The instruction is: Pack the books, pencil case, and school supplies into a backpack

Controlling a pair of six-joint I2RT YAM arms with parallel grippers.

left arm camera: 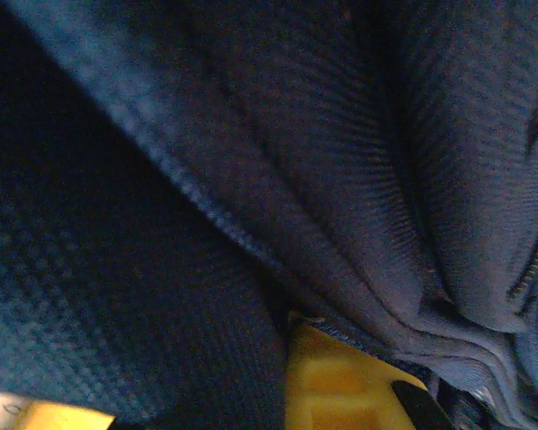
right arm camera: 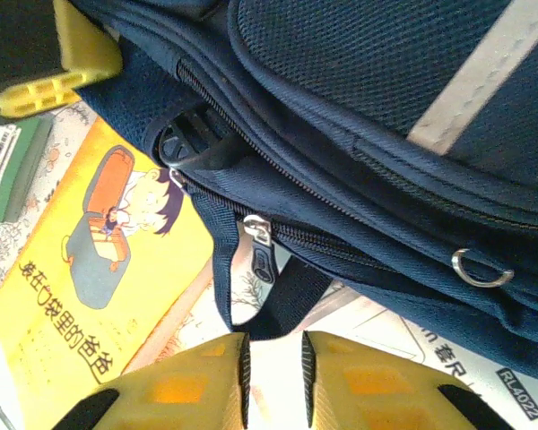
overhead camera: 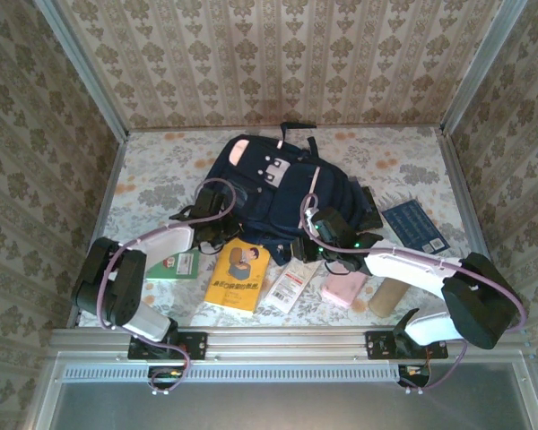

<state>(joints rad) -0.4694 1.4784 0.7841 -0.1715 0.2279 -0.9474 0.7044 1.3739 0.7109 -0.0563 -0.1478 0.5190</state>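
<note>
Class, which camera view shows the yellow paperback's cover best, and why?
Right wrist: the yellow paperback lies close, its cartoon figure and lettering large and sharp. Top external shows the whole yellow paperback, small, flat in front of the backpack. In left wrist, yellow slivers at the bottom edge are the gripper's own fingers.

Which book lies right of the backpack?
The dark navy book; the yellow paperback and green booklet lie near-left of the backpack.

I read staged lab booth: damask wallpaper panels [overhead camera: 278, 63] 9, 12, 3 o'clock; aluminium frame rail [overhead camera: 287, 339] 6 o'clock; floral tablecloth [overhead camera: 161, 184].
</note>
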